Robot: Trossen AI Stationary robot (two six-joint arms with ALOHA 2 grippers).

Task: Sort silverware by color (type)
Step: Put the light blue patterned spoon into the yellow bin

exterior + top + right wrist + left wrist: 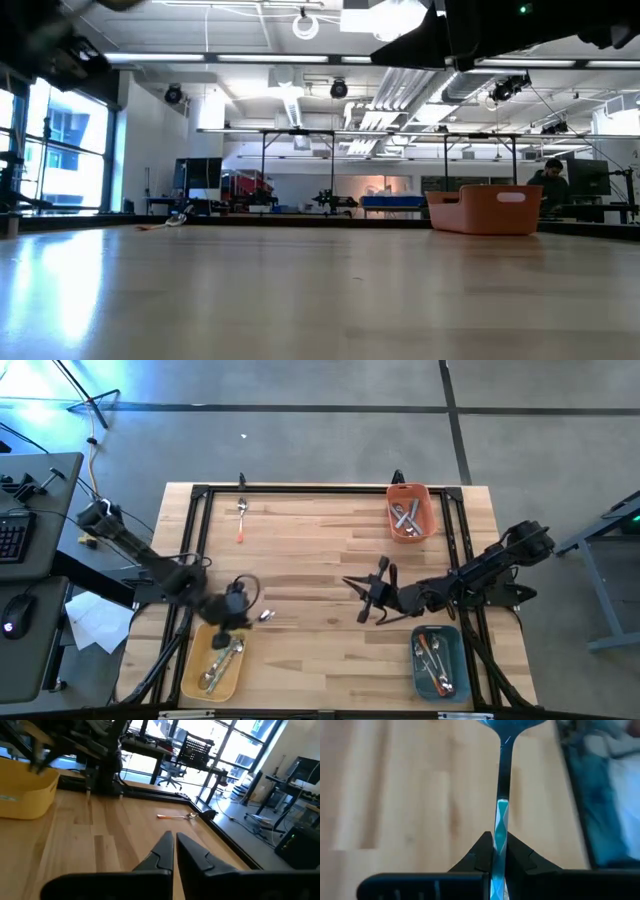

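Observation:
My left gripper [243, 608] hangs over the table's near left, just beyond the yellow tray [190, 670], shut on a light-blue-handled spoon [501, 815] whose shiny bowl [265, 615] sticks out past the fingers. My right gripper [358, 598] hovers shut and empty over the table's middle, left of the blue tray [455, 660]. An orange-handled spoon [241, 520] lies flat on the wood at the far left. The yellow tray holds silver pieces [222, 658]. The blue tray and the orange bin [428, 510] also hold silverware. My left gripper pinches the spoon's blue handle [500, 836] between its two fingers. The handle runs along the fingers and out ahead of them, bowl end foremost. The fingers slant downward, and the spoon is lifted clear of the table.
A black frame [300, 490] runs round the tabletop. The orange bin stands at the far right, the blue tray at the near right and the yellow tray at the near left. Bare wood lies between them. A desk with a keyboard [12, 535] stands off the table's left.

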